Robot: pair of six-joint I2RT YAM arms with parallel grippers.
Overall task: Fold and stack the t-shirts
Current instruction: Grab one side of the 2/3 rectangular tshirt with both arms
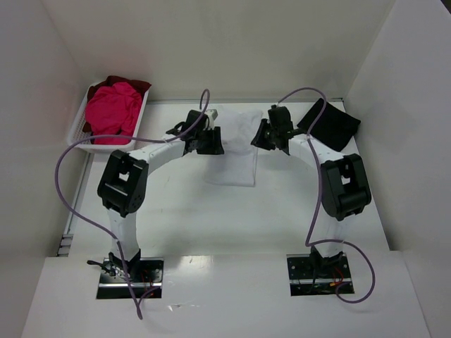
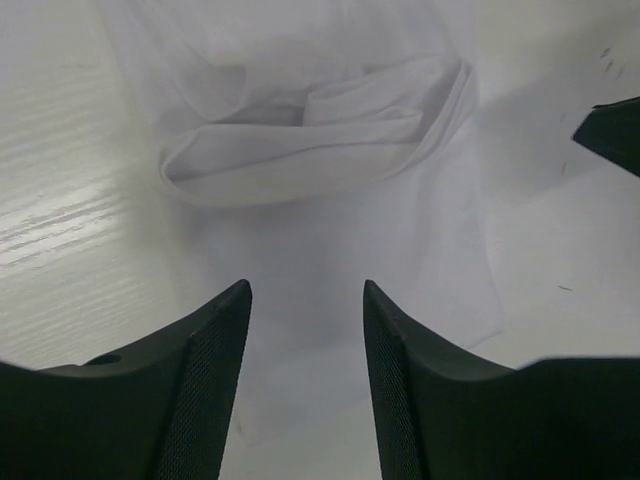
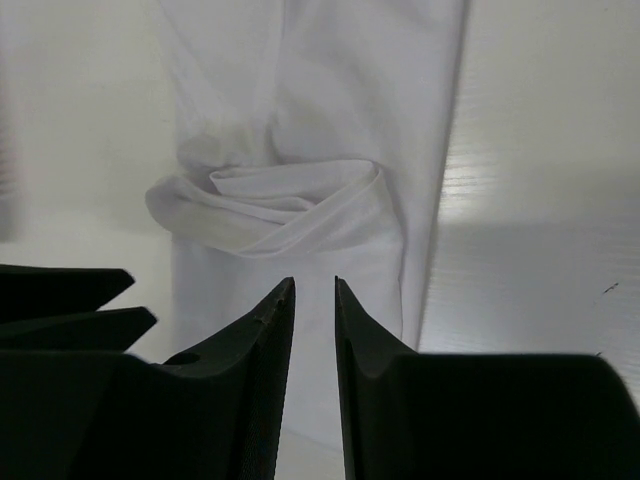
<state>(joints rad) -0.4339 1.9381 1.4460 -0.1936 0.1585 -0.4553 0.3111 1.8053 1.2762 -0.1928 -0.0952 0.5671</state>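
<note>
We judge the job to be about a quarter done. The black t-shirt (image 1: 331, 125) lies folded flat at the far right of the table (image 1: 211, 218), which looks like the start of the stack. The white t-shirt (image 1: 236, 160) is the one in hand: it lies at the far middle of the table, between the two arms, drawn into a long narrow strip with a loose roll of cloth bunched across it. To us that fold looks half made, not finished.

The left end effector (image 2: 306, 290) hangs just above the white cloth with its jaws spread and nothing between them. The right end effector (image 3: 314, 285) hovers over the same shirt from the other side; its jaws stand only a narrow slit apart and we see no cloth pinched in it.

The bright pink t-shirt (image 1: 113, 113) and the dark red t-shirt (image 1: 134, 83) sit crumpled in the white basket (image 1: 99, 146) at the far left, not yet folded.
</note>
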